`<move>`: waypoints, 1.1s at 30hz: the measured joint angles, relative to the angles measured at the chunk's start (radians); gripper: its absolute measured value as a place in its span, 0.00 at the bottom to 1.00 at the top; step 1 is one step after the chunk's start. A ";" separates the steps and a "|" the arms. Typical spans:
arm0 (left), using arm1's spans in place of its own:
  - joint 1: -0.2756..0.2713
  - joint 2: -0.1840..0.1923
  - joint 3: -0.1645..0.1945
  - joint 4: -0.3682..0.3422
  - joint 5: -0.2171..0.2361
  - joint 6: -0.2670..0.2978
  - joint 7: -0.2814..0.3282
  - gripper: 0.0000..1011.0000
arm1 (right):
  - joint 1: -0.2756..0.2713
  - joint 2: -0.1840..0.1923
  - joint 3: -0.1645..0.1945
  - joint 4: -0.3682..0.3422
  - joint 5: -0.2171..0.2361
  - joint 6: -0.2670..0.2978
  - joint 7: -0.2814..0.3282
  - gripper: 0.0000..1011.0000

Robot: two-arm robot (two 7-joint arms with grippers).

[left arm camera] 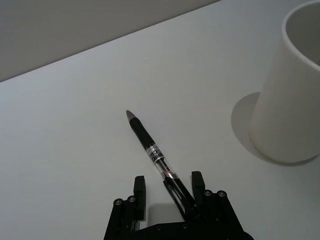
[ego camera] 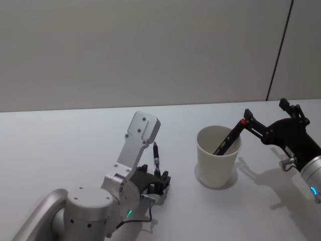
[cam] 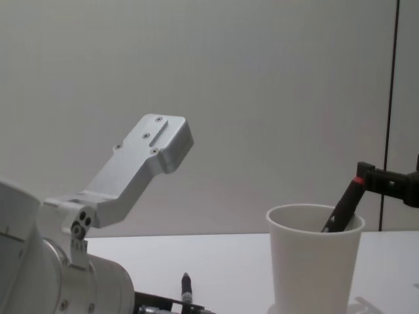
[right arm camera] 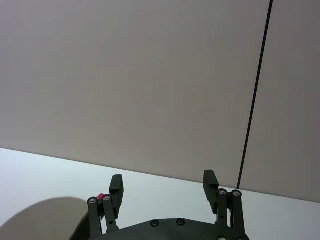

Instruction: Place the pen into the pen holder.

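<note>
The pen holder [ego camera: 217, 159] is a white paper cup standing right of the table's middle. A black pen with a red end [ego camera: 229, 139] leans inside it, its top sticking over the rim [cam: 344, 208]. My right gripper [ego camera: 266, 111] hovers open just right of the cup, one fingertip [ego camera: 248, 118] beside that red end. A second black pen [ego camera: 156, 156] lies on the table to the cup's left. My left gripper [left arm camera: 168, 184] sits low and open around this pen's [left arm camera: 152, 150] rear end, which rests close to one finger [left arm camera: 198, 182].
The white table [ego camera: 75, 145] ends at a plain grey wall with a dark vertical seam [ego camera: 280, 50]. My left arm's silver link [ego camera: 136, 143] rises over the near left of the table.
</note>
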 joint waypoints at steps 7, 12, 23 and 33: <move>0.001 0.000 0.000 0.000 0.001 0.000 0.000 0.34 | 0.000 0.000 0.000 0.000 0.000 0.000 0.000 0.99; 0.001 0.000 0.000 0.000 0.002 0.000 0.000 0.20 | 0.000 0.000 0.000 0.000 0.000 0.000 0.000 0.99; 0.001 0.000 0.000 0.000 0.002 0.000 0.000 0.15 | 0.000 0.000 0.000 0.000 0.000 0.000 0.000 0.99; 0.001 0.000 0.000 0.000 0.002 0.000 0.000 0.15 | 0.000 0.000 0.000 0.000 0.000 0.000 0.000 0.99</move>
